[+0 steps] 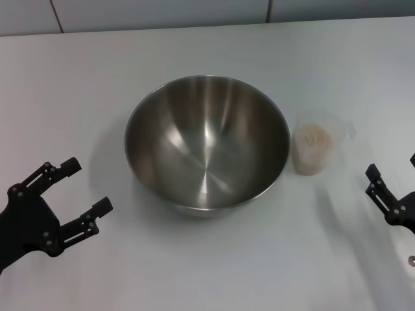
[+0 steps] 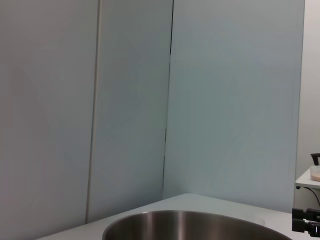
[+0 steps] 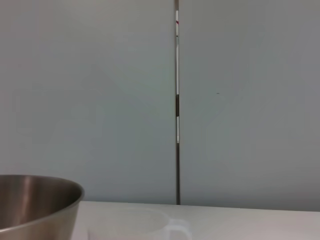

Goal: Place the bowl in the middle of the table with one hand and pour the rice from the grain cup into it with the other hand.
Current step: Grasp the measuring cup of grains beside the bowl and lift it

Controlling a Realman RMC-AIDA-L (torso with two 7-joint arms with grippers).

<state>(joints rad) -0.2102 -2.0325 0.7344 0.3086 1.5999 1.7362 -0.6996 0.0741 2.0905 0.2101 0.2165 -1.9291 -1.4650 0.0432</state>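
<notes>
Left gripper (image 1: 81, 188) sits low over the table's near-left corner, coming in from the left edge. Both black jointed fingers (image 1: 55, 172) spread wide apart, nothing between them, tips pointing inward and slightly toward the far edge. Knuckle joints and small screws visible on the palm block.

Right gripper (image 1: 389, 194) at the near-right part of the table, mostly cut off by the right edge. Only one black finger, the other's tip and part of the body show; its spread can't be read. Neither gripper touches anything. Left wrist view catches a black bit of the other arm's gripper far off.
</notes>
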